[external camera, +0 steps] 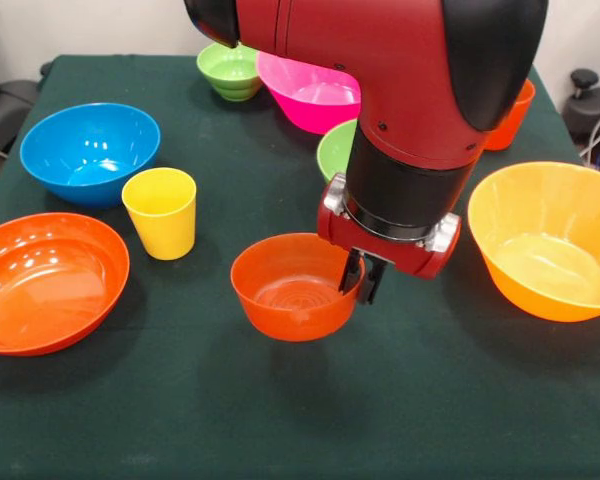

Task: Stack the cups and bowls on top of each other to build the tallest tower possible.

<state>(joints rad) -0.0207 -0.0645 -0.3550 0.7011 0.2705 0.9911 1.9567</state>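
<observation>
Gripper down at the rim of the small red-orange plastic bowl, arm hanging vertical.

The red and black arm drops straight down from above, wrist plumb, and its dark fingers straddle that bowl's right rim, pinching the wall between them while the bowl is held upright above the green table. Left of that bowl stands the glossy yellow plastic cup; further left, the shallow orange bowl and the blue bowl. To its right sits the large yellow-orange bowl. Behind it, the medium green bowl peeks past the arm, then the large pink bowl and the small ribbed green bowl.
</observation>
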